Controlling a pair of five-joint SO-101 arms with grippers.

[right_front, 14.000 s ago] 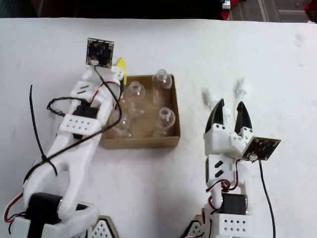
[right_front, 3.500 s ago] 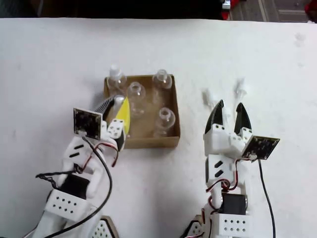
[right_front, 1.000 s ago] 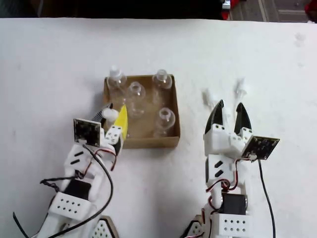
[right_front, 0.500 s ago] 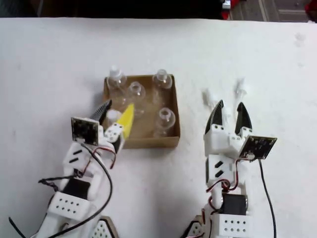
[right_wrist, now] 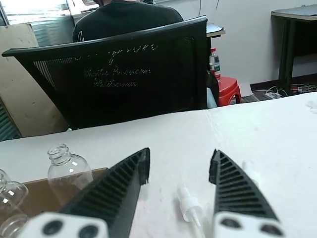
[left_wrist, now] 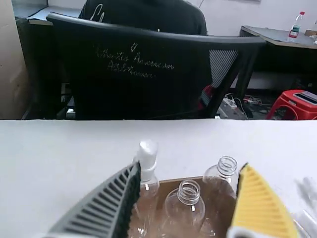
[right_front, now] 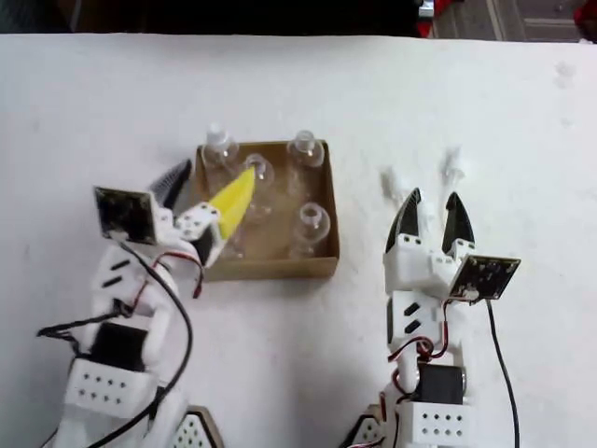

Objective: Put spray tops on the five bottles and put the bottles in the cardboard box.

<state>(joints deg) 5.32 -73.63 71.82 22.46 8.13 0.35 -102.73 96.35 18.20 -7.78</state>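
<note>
The cardboard box point(right_front: 322, 259) holds several clear bottles. One at its far-left corner wears a white spray top point(right_front: 217, 142) point(left_wrist: 147, 151); the open-necked bottles point(right_front: 311, 222) point(left_wrist: 188, 192) stand beside it. My left gripper point(right_front: 217, 170) point(left_wrist: 189, 171) hangs open over the box's left side, its black finger point(right_front: 173, 179) outside the wall and its yellow finger point(right_front: 233, 194) over the bottles. My right gripper point(right_front: 434, 198) point(right_wrist: 180, 156) rests open on the table right of the box. Two loose spray tops point(right_front: 389, 182) point(right_front: 453, 168) lie just beyond it, one point(right_wrist: 188, 206) between its fingers' line.
The white table point(right_front: 112, 93) stretches on all sides of the box. A black chair point(left_wrist: 148, 74) stands behind the table's far edge. Both arm bases sit at the near edge.
My left gripper has swung left and toward the far side, and its fingers have spread wider over the box. The right arm has stayed still.
</note>
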